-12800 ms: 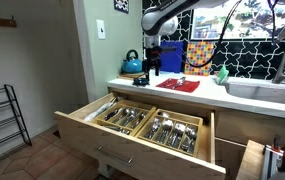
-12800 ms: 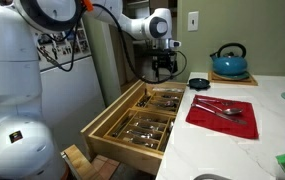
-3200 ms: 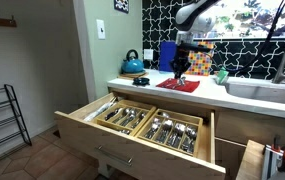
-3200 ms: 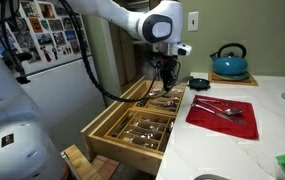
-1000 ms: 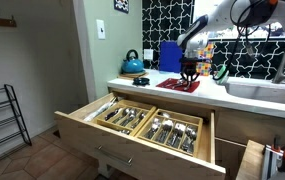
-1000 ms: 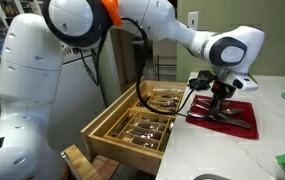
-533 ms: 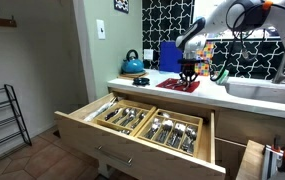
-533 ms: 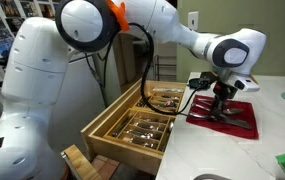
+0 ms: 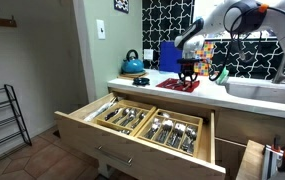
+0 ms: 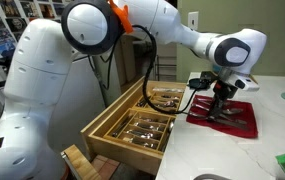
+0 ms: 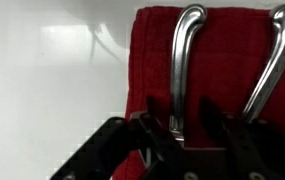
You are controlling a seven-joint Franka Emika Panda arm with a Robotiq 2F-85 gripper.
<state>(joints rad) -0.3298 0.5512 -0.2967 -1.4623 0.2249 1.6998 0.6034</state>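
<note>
To do this well, the gripper [image 11: 186, 138] should sit low over the red cloth [image 11: 150, 60], keep the left handle [image 11: 187, 50] in the middle, and not bump the right handle [image 11: 270, 55]. Its jaws are a little open. The left handle lies on the cloth, right between them.

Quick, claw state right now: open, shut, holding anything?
Claw: down on the cloth, jaws either side of a handle; they stand clear of it, not gripping.
</note>
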